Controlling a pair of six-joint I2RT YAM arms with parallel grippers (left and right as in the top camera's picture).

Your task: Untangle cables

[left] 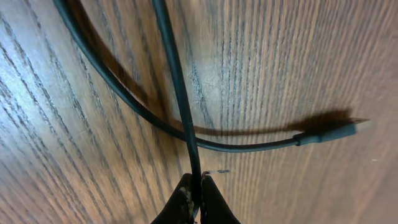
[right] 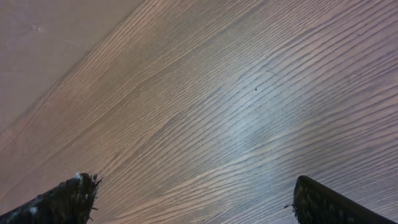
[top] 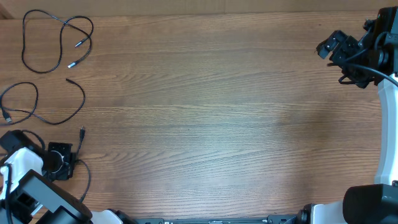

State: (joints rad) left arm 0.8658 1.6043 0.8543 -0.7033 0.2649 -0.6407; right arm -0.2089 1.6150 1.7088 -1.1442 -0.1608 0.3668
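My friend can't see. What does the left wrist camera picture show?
The left gripper is pinched shut on a thin black cable over the wooden table. Another black strand crosses it and ends in a small plug.

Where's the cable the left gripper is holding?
Overhead view, near-left corner of the table: the cable is pinched in the shut left gripper, its plug end lying just robot-side of the next loose cable.

Overhead looks straight down on whole surface, wrist views close, oblique (left shares one cable with overhead)
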